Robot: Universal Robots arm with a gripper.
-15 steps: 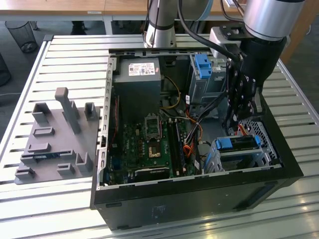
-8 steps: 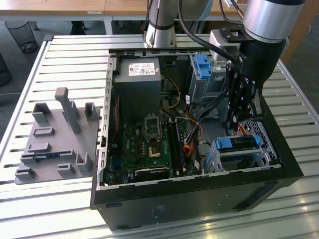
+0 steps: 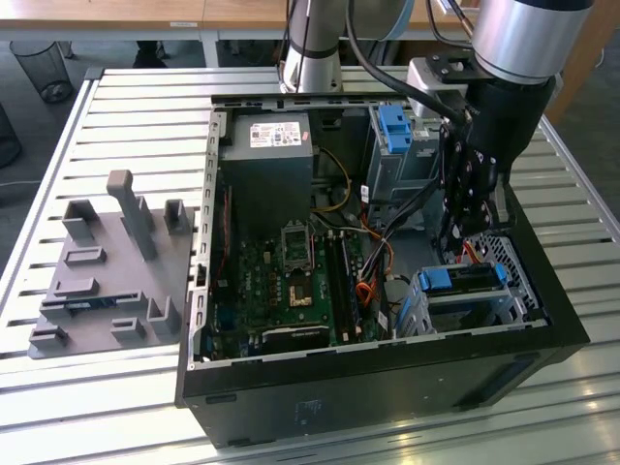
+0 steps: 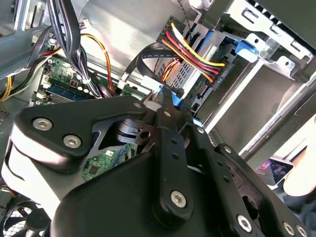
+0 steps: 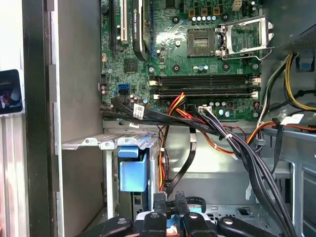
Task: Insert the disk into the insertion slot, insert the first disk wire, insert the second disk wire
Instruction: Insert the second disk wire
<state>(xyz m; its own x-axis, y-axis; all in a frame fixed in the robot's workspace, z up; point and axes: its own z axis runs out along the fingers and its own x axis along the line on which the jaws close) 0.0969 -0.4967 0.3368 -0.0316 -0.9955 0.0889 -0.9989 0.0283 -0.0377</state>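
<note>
The disk (image 3: 463, 281) sits in the insertion slot (image 3: 506, 260), framed by its blue caddy. A plug (image 4: 220, 74) with red, yellow and black wires looks seated in the disk's rear edge, so the step in hand is most likely the second wire. The claw (image 4: 169, 96) hangs close to the disk's rear edge, pinched together on a small blue connector (image 4: 176, 101) at the end of a flat black cable (image 4: 148, 55). Doing this well means holding the connector square to the disk's rear edge beside the seated plug, pushing straight and gently, and keeping the cable's loop slack so it cannot twist the grip. The disk's socket is hidden behind the claw's linkage (image 4: 170, 148), so I cannot tell whether the connector touches it. In the exterior view the arm (image 3: 513, 58) covers the disk's rear edge.
</note>
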